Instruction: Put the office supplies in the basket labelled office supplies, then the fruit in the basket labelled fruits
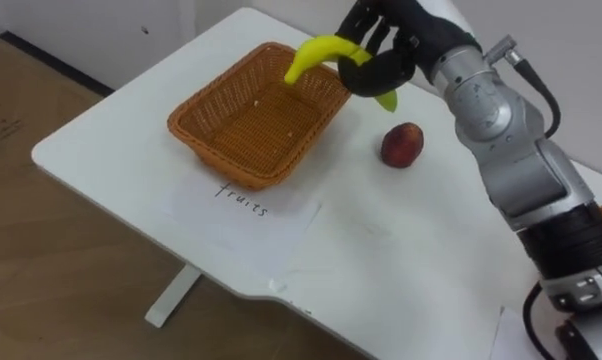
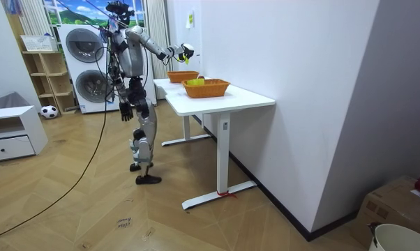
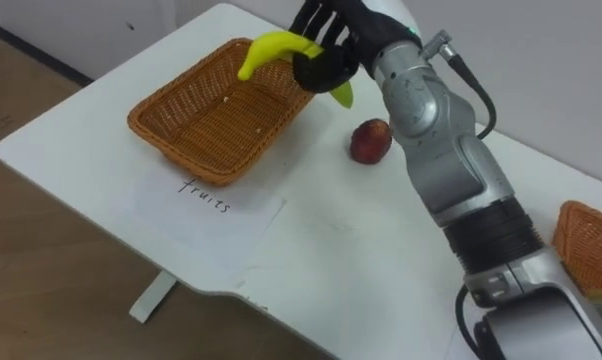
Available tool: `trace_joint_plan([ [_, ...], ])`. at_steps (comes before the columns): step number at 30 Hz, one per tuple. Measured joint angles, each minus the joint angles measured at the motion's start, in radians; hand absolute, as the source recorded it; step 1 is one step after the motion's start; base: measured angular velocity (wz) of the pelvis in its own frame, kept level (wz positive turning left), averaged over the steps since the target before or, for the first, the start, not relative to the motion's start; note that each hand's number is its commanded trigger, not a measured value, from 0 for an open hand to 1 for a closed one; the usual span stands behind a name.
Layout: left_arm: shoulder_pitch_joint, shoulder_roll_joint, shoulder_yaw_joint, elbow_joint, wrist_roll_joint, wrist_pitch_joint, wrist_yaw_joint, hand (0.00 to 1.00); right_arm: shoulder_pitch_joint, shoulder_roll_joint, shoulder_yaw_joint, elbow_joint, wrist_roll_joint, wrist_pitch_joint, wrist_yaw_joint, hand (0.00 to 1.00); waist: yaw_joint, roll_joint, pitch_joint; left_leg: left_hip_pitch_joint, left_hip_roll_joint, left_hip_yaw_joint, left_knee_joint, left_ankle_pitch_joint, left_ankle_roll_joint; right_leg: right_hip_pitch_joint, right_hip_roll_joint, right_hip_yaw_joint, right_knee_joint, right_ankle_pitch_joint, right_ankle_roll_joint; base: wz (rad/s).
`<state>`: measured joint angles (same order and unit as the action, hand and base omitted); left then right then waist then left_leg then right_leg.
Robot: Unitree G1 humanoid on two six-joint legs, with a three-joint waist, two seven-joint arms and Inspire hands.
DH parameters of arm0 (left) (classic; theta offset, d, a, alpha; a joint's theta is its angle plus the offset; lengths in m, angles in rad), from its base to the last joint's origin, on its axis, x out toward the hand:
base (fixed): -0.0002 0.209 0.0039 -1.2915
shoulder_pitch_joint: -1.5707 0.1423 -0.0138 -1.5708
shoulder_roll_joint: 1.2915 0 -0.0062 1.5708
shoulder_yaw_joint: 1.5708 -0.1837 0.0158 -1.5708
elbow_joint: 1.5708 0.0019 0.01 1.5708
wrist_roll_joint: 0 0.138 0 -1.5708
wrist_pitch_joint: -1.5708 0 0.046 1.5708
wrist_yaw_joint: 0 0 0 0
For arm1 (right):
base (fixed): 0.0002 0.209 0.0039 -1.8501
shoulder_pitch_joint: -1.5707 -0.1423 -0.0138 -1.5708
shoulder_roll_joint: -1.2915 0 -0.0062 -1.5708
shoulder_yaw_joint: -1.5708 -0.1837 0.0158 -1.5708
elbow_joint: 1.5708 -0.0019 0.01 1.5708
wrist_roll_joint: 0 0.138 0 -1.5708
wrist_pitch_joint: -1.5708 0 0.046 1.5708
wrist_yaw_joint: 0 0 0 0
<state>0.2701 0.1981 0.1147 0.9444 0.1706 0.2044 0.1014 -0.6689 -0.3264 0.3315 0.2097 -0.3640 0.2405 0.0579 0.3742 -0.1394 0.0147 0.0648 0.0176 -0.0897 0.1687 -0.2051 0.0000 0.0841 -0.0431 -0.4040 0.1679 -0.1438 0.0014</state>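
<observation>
Right hand [image 1: 379, 62]: clenched round the banana [image 1: 319, 52], dark fingers wrapped about its middle, arm reaching in from the right.
Banana: held in the air above the far right corner of the fruit basket [image 1: 216, 155] – its yellow end points over the basket's inside and its greenish tip sticks out below the hand.
Fruit basket: woven, orange-brown, on the white worktop [image 1: 111, 130], just behind a paper sheet [image 1: 246, 205] with handwriting on it.
Peach [image 1: 402, 145]: reddish, lying on the worktop to the right of the basket, apart from it.
Second basket [image 3: 589, 235]: at the right edge of the worktop.
Left hand [image 2: 126, 110]: hangs by the robot's side in the room view – its fingers are open.
Robot: stands upright at the worktop's long side.
</observation>
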Motion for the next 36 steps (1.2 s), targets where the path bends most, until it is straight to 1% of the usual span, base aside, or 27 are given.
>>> trace_joint_plan([
  [2, 0.006, 0.0, 0.0, -0.002, 0.0, 0.0, 0.0, 0.0, 0.001, 0.003, 0.001, 0.0, 0.0, 0.0, -0.015, 1.0, 0.001, 0.001, 0.0011, -0.002, 0.0, -0.004, 0.0, 0.0, 0.0, 0.001, -0.001, -0.011, 0.0, -0.001, 0.002, 0.08],
  [6, 0.009, 0.001, -0.001, -0.006, 0.022, 0.0, -0.005, 0.0, 0.002, 0.01, 0.004, 0.005, 0.021, -0.001, -0.041, 1.0, 0.014, 0.0, 0.0015, -0.002, 0.0, -0.004, -0.001, 0.0, 0.0, 0.001, -0.001, -0.009, 0.001, -0.003, 0.004, 0.02],
  [8, 0.01, 0.001, -0.001, -0.012, 0.044, -0.001, -0.008, 0.0, 0.002, 0.011, 0.021, 0.011, 0.025, -0.001, -0.057, 1.0, 0.018, -0.006, -0.0003, -0.002, 0.0, -0.004, -0.001, 0.0, 0.0, 0.002, -0.002, -0.009, 0.001, -0.003, 0.005, 0.05],
  [10, 0.01, 0.001, -0.001, -0.017, 0.058, -0.001, -0.01, 0.0, 0.002, 0.012, 0.041, 0.016, 0.029, -0.004, -0.069, 1.0, 0.018, -0.009, 0.0001, -0.002, 0.0, -0.002, -0.001, 0.0, 0.0, 0.003, -0.003, -0.008, 0.002, -0.004, 0.006, 0.05],
  [11, 0.01, 0.003, -0.001, -0.023, 0.06, -0.001, -0.014, 0.0, 0.002, 0.012, 0.049, 0.024, 0.037, -0.012, -0.074, 1.0, 0.019, -0.014, -0.0006, -0.002, 0.0, -0.002, -0.001, 0.0, 0.0, 0.004, -0.003, -0.009, 0.002, -0.004, 0.007, 0.05],
  [12, 0.01, 0.004, -0.001, -0.024, 0.06, -0.003, -0.018, 0.0, 0.002, 0.012, 0.053, 0.03, 0.042, -0.018, -0.078, 1.0, 0.019, -0.015, -0.0003, -0.002, 0.0, -0.002, -0.001, 0.0, 0.0, 0.004, -0.004, -0.009, 0.002, -0.004, 0.007, 0.04],
  [13, 0.01, 0.006, -0.001, -0.025, 0.065, -0.004, -0.023, 0.0, 0.002, 0.012, 0.061, 0.047, 0.043, -0.027, -0.088, 1.0, 0.022, -0.019, -0.0011, -0.002, -0.001, -0.001, -0.001, 0.0, 0.0, 0.005, -0.005, -0.009, 0.003, -0.005, 0.008, 0.0],
  [16, 0.01, 0.009, 0.0, -0.033, 0.088, -0.005, -0.027, 0.0, 0.002, 0.011, 0.078, 0.08, 0.042, -0.032, -0.107, 1.0, 0.037, -0.028, 0.0012, -0.003, -0.004, 0.0, -0.001, 0.0, 0.0, 0.005, -0.007, -0.008, 0.003, -0.007, 0.011, 0.0],
  [18, 0.008, 0.011, -0.001, -0.034, 0.096, -0.009, -0.027, 0.0, 0.002, 0.011, 0.083, 0.101, 0.041, -0.036, -0.114, 1.0, 0.047, -0.029, 0.001, -0.005, -0.005, -0.001, -0.002, -0.001, 0.003, 0.003, -0.007, -0.01, 0.002, -0.007, 0.011, 0.0],
  [21, 0.013, 0.023, -0.001, -0.035, 0.099, -0.007, -0.027, 0.0, 0.0, 0.015, 0.114, 0.112, 0.041, -0.039, -0.128, 1.0, 0.056, -0.032, -0.0006, -0.006, -0.005, -0.002, -0.001, -0.001, 0.003, 0.002, -0.007, -0.012, 0.002, -0.007, 0.011, 0.0],
  [24, 0.012, 0.025, -0.002, -0.044, 0.099, -0.007, -0.03, 0.0, 0.0, 0.025, 0.121, 0.145, 0.039, -0.043, -0.133, 1.0, 0.073, -0.035, -0.001, -0.008, -0.005, -0.002, -0.001, -0.001, 0.003, 0.002, -0.007, -0.012, 0.002, -0.007, 0.011, 0.0],
  [26, 0.015, 0.029, -0.002, -0.04, 0.098, -0.005, -0.036, 0.0, 0.0, 0.033, 0.136, 0.163, 0.037, -0.043, -0.133, 1.0, 0.081, -0.04, -0.002, -0.008, -0.005, -0.003, 0.001, -0.001, 0.003, 0.003, -0.007, -0.011, 0.002, -0.007, 0.011, 0.0],
  [31, 0.017, 0.031, -0.002, -0.039, 0.098, 0.0, -0.044, 0.0, 0.0, 0.04, 0.163, 0.176, 0.038, -0.042, -0.132, 1.0, 0.1, -0.048, 0.0011, -0.008, -0.007, -0.004, 0.002, -0.001, 0.003, 0.004, -0.009, -0.012, 0.002, -0.008, 0.012, 0.0],
  [36, 0.017, 0.034, -0.002, -0.039, 0.097, -0.001, -0.047, 0.0, 0.0, 0.049, 0.166, 0.178, 0.039, -0.043, -0.132, 1.0, 0.102, -0.049, 0.0032, -0.008, -0.01, -0.008, 0.001, -0.001, 0.004, 0.005, -0.011, -0.014, 0.002, -0.009, 0.013, 0.01],
])
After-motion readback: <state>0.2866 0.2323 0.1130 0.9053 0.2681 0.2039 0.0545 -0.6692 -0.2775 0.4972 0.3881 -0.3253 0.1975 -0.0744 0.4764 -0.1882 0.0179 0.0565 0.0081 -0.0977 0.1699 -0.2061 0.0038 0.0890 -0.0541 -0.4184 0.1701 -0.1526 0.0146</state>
